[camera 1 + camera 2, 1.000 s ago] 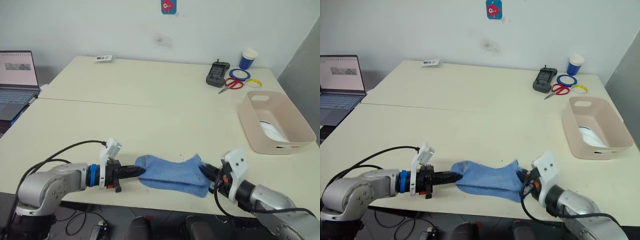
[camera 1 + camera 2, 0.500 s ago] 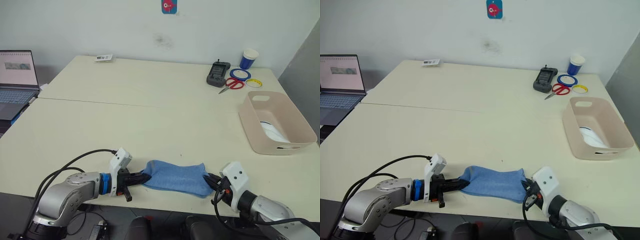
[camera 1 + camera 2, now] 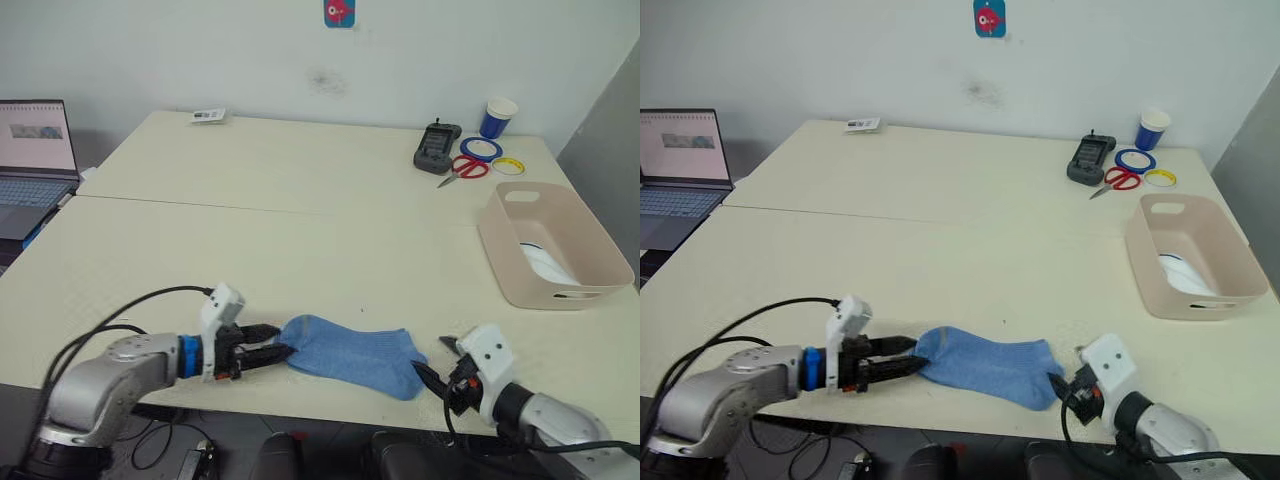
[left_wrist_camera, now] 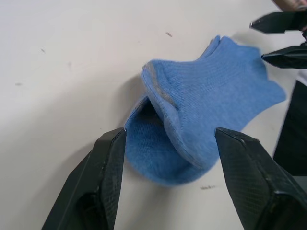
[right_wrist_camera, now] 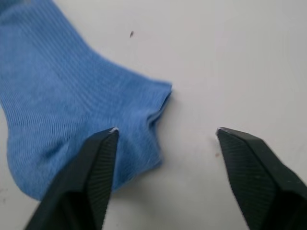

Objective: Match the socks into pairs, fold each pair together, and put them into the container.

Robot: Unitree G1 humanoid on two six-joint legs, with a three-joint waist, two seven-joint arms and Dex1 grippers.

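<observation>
Both of my tools have let go since half a second ago: then each pinched an end of the blue socks (image 3: 352,352), and now the socks lie flat and free on the bench (image 3: 300,240). They look like two layers stacked together (the left wrist view shows a doubled toe end), with the long axis running across me, left to right, parallel to the near bench edge and close to it. The toe end points at my left tool (image 3: 268,353), the open cuff end at my right tool (image 3: 438,368).

My left tool is spread wide, its fingers (image 4: 108,158) flanking the toe end without touching it. My right tool is spread wide too, just beside the other end of the socks, one finger (image 5: 98,158) at the fabric's edge.

Beyond the socks the bench is open toward the middle. At my right stands the pink container (image 3: 600,262), well apart from the socks, with something white (image 3: 545,262) lying inside.
</observation>
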